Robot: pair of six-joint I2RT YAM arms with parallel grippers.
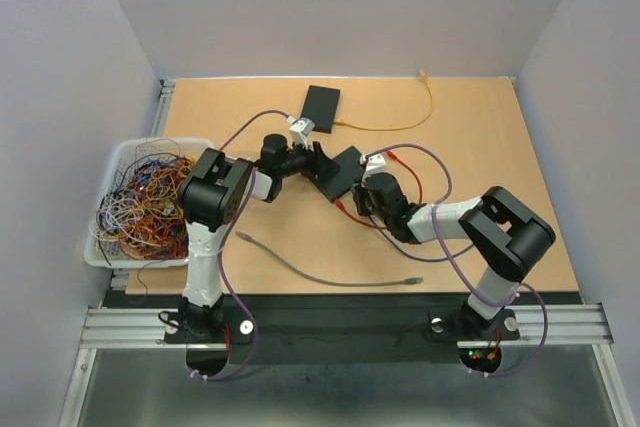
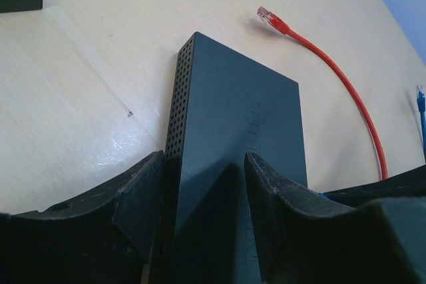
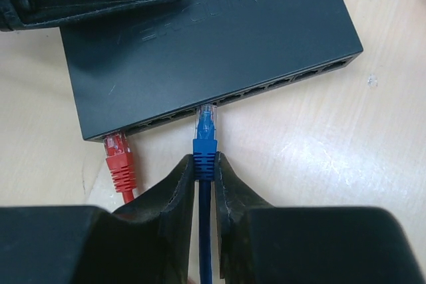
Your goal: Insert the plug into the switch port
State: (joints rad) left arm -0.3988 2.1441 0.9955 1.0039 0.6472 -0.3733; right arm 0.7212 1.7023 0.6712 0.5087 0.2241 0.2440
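Both arm bases sit at the bottom of the top view. The left arm reaches up and bends right, its left gripper (image 1: 325, 169) meeting the switch (image 1: 348, 169) near the middle of the table (image 1: 490, 137). The right arm folds leftward and low, with the right gripper (image 1: 355, 199) at the switch's near side. I count two black boxes: the switch and a second box (image 1: 321, 105) farther back. There are three loose cables: one yellow cable (image 1: 410, 125), one grey cable (image 1: 320, 273) and one red cable (image 1: 402, 169). One bin (image 1: 120, 152) of tangled wires stands at the left.

From the left wrist, the two fingers (image 2: 136, 197) of the left gripper (image 2: 203, 194) stand half apart, one over the switch's top and the other beside its side wall. The switch is dark and flat, with a perforated side wall. The red cable (image 2: 346, 91) lies beyond it, its free plug bare on the table (image 2: 86, 98).

From the right wrist, the right gripper (image 3: 204, 172) is nearly closed, and its fingers (image 3: 176, 191) pinch the boot of the blue plug (image 3: 205, 139). The plug's clear tip is at the mouth of a port in the switch (image 3: 213, 38); how deep it goes cannot be told. One red plug (image 3: 118, 159) sits in the leftmost port, which makes two plugs in all.
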